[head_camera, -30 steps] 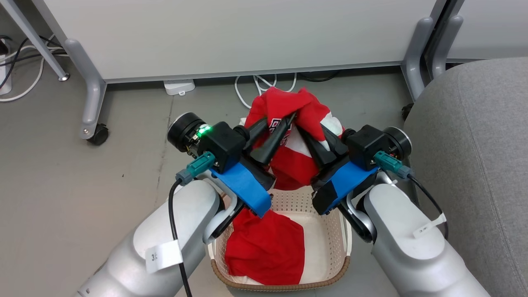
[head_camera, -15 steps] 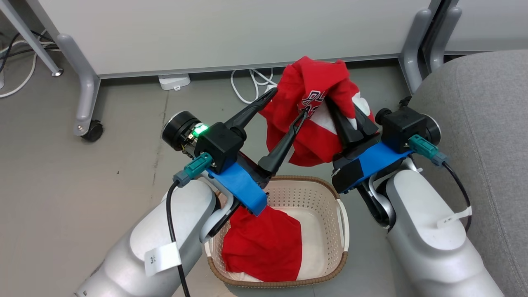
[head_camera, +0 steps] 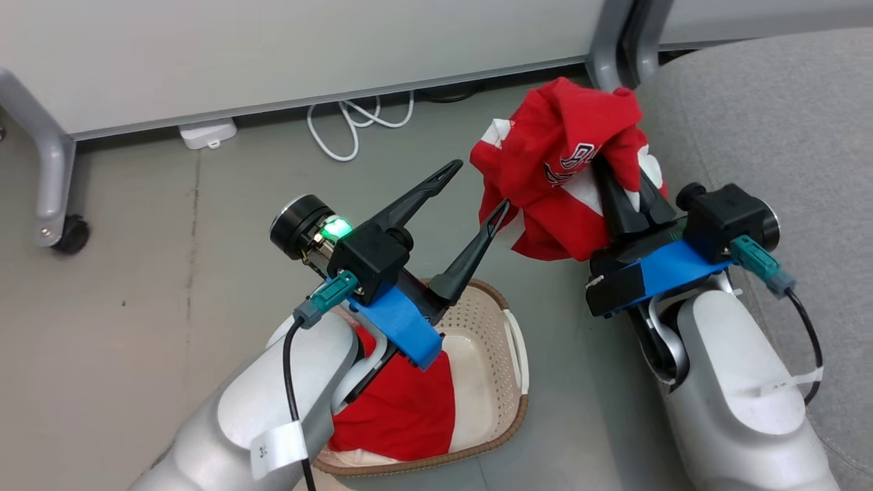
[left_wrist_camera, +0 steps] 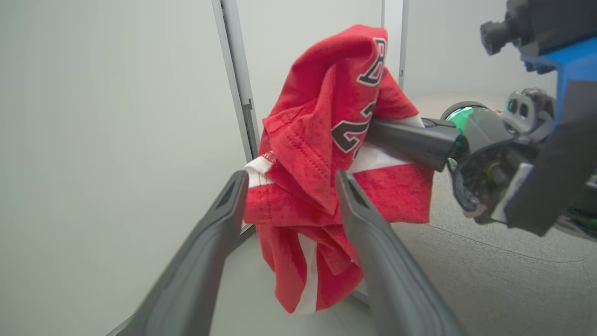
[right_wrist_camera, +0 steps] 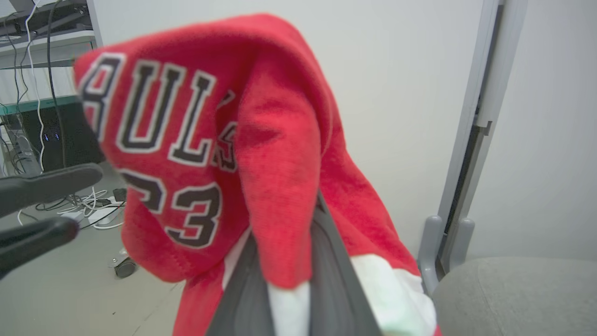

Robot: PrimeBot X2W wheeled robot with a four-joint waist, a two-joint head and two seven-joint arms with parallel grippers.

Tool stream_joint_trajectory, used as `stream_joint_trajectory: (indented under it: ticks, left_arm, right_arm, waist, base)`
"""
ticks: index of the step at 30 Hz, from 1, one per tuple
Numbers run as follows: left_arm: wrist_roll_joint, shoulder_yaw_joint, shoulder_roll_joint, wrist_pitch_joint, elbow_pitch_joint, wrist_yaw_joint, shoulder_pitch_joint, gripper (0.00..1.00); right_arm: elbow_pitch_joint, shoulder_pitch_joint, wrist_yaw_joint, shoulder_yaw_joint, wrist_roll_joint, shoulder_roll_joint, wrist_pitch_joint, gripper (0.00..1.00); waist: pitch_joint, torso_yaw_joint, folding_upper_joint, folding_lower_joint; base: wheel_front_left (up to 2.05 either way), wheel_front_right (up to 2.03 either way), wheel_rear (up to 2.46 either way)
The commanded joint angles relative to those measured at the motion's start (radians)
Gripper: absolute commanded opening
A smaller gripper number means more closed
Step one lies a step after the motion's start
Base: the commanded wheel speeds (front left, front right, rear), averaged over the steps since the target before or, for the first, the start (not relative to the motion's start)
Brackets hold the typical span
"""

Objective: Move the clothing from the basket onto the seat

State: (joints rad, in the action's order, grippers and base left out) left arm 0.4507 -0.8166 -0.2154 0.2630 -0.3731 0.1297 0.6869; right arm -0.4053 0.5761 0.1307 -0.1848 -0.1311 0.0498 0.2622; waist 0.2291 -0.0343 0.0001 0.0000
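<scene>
A red "BULLS" garment [head_camera: 556, 174] with white stripes hangs in the air between the basket and the grey seat [head_camera: 764, 136]. My right gripper [head_camera: 624, 184] is shut on it, fingers wrapped in the fabric [right_wrist_camera: 280, 186]. My left gripper [head_camera: 481, 187] stands open just left of the garment, apart from it; the left wrist view shows the garment [left_wrist_camera: 326, 154] beyond its spread fingers. The cream basket [head_camera: 508, 368] sits on the floor under my left arm, with another red garment [head_camera: 402, 416] and some white cloth [head_camera: 354, 458] inside.
A pale panel on grey legs with a castor [head_camera: 68, 235] runs along the back. White cables [head_camera: 354, 119] and a white box [head_camera: 208, 133] lie under it. Bare grey floor spreads to the left.
My left gripper has opened and let go of the red garment. My right gripper has carried the garment right toward the seat. The head camera has turned right.
</scene>
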Motion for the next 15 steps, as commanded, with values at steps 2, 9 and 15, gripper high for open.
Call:
stream_joint_trajectory:
  ticks: [2, 9, 15]
  left_arm:
    - [-0.01, -0.001, -0.006, 0.003, 0.004, 0.001, -0.007, 1.0]
    - [-0.016, -0.023, -0.01, 0.003, 0.006, 0.001, -0.012, 1.0]
    - [-0.024, -0.033, -0.016, 0.003, 0.007, 0.001, -0.021, 1.0]
  right_arm:
    - [0.027, -0.029, 0.0, 0.018, 0.012, 0.001, 0.004, 0.0]
    - [0.096, -0.098, 0.0, 0.068, 0.029, 0.001, 0.004, 0.0]
    - [0.151, -0.176, 0.0, 0.102, 0.03, 0.001, 0.004, 0.0]
  waist:
    - [0.014, -0.051, -0.0001, 0.0]
    - [0.018, -0.157, -0.0001, 0.0]
    - [0.017, -0.234, -0.0001, 0.0]
  base:
    - [0.0, 0.0, 0.0]
    - [0.0, 0.0, 0.0]
    - [0.0, 0.0, 0.0]
